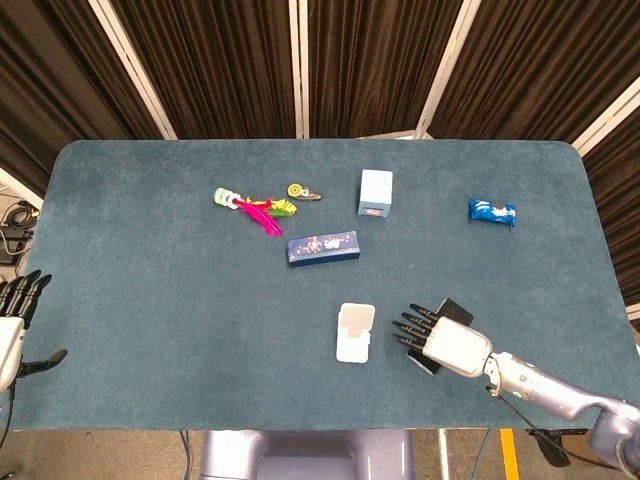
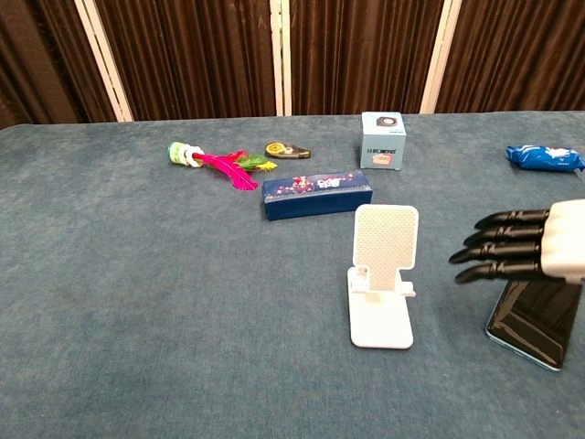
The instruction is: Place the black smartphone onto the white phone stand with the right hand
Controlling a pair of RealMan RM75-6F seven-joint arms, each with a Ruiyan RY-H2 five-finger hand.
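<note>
1. Task is judged barely begun: black smartphone (image 2: 535, 315) is seen flat on the table (image 1: 150, 300), just right of the white phone stand (image 2: 382, 274) (nothing on it).
2. Right hand (image 1: 440, 342) is held over the phone, fingers spread, nothing gripped; grasp, lift and placing are left.
3. Left hand (image 1: 12, 320) is parked at the table edge, fingers apart.
4. Counted: one phone, one stand, two hands.
</note>
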